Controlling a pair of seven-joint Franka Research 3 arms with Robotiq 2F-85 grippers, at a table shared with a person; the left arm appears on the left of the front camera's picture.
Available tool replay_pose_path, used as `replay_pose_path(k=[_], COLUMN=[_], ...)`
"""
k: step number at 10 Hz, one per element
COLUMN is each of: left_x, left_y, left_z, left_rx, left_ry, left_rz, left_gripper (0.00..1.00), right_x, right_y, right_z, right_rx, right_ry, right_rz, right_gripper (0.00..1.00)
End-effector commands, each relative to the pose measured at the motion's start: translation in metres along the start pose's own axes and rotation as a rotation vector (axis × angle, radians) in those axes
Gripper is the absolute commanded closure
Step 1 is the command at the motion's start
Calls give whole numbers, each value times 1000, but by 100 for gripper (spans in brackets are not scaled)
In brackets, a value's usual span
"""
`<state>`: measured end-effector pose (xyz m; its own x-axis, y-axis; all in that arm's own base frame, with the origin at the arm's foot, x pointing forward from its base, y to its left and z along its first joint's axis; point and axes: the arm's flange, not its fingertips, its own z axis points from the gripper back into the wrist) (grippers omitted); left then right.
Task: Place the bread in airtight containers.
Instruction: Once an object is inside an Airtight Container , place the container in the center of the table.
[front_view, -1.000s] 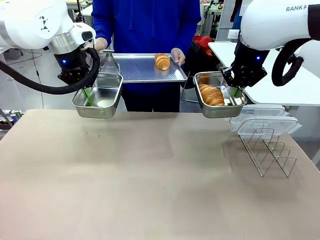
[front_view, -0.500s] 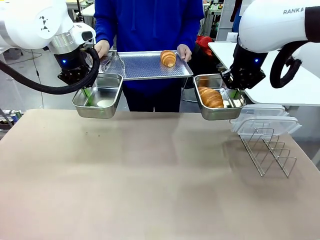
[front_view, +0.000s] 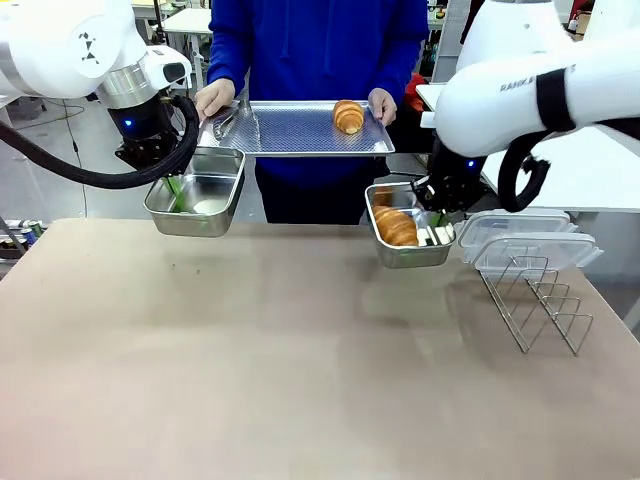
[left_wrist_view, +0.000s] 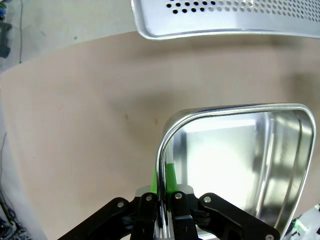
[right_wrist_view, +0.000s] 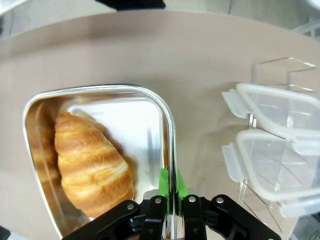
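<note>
My left gripper (front_view: 172, 190) is shut on the rim of an empty steel container (front_view: 197, 192), held in the air at the table's far left; in the left wrist view the green pads (left_wrist_view: 170, 177) pinch the wall of that container (left_wrist_view: 240, 160). Lower, near the far right, my right gripper (front_view: 436, 222) is shut on the rim of a second container (front_view: 405, 255), which holds one croissant (front_view: 397, 226). The right wrist view shows this croissant (right_wrist_view: 92, 165) lying in the tin (right_wrist_view: 150, 130). A second croissant (front_view: 348, 116) lies on the perforated tray (front_view: 290, 130) in the person's hands.
Two clear plastic lids (front_view: 525, 240) lie stacked at the table's right edge, also seen as lids (right_wrist_view: 272, 150) in the right wrist view. A wire rack (front_view: 540, 300) stands in front of them. Tongs (front_view: 226, 122) rest on the tray's left end.
My right arm has carried its container with the croissant down and to the left, toward the table. The person has lifted the tray slightly and shifted it right. The left arm has stayed put.
</note>
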<state>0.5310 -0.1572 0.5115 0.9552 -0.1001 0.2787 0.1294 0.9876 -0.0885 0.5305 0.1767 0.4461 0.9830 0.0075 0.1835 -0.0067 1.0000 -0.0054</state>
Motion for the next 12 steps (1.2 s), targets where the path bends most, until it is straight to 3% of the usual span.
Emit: replay_pose_path(k=[1, 8, 12], left_x=[1, 1, 1], left_y=[2, 2, 2], left_z=[5, 5, 5], left_rx=[1, 1, 1], left_ry=[-12, -12, -12], left_rz=[-5, -5, -5], left_gripper=[100, 100, 100], right_x=[5, 3, 5], right_y=[14, 25, 21], right_z=[-21, -100, -117], right_rx=[18, -20, -7], right_ry=[-23, -28, -5], right_rz=[-24, -54, -66], right_gripper=[96, 96, 96])
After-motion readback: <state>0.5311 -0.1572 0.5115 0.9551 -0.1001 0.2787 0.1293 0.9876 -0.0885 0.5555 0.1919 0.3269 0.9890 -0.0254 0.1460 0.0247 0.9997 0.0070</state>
